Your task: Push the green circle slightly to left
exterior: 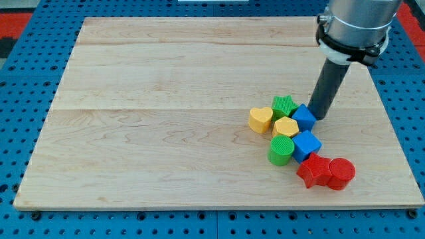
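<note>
The green circle (281,151) stands in a tight cluster of blocks at the view's lower right of the wooden board (166,133). A yellow hexagon (286,127) touches it above and a blue cube (306,144) sits at its right. My tip (321,117) is down at the board, just right of a blue triangle (304,116), above and right of the green circle and apart from it. A green star (284,105) and a yellow heart (261,119) lie at the cluster's top left.
A red star (313,171) and a red circle (341,173) sit below and right of the green circle. The arm's grey body (355,23) hangs over the board's top right. Blue pegboard (26,99) surrounds the board.
</note>
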`<state>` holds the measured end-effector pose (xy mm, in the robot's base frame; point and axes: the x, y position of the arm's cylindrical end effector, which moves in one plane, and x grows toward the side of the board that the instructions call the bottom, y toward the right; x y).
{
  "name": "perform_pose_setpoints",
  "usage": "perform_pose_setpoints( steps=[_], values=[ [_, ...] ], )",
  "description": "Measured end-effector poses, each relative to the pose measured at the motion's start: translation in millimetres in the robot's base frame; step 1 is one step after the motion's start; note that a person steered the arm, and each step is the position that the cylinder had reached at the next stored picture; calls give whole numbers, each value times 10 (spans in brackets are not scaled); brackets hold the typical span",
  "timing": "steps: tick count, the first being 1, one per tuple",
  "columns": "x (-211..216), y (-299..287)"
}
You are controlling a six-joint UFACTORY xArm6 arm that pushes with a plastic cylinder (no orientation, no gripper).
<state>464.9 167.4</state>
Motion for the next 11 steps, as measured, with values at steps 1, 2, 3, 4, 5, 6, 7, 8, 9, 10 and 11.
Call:
perform_pose_setpoints(
  steps=[1, 2, 3, 4, 5, 6, 7, 8, 9, 10, 11],
  values=[
    [20, -27],
    [-3, 11],
    [-29, -53],
    [306, 227],
    [795, 229],
    [771, -251],
    [674, -651],
    [703, -632],
    [706, -736],
    [752, -948],
    [989, -779]
  ],
)
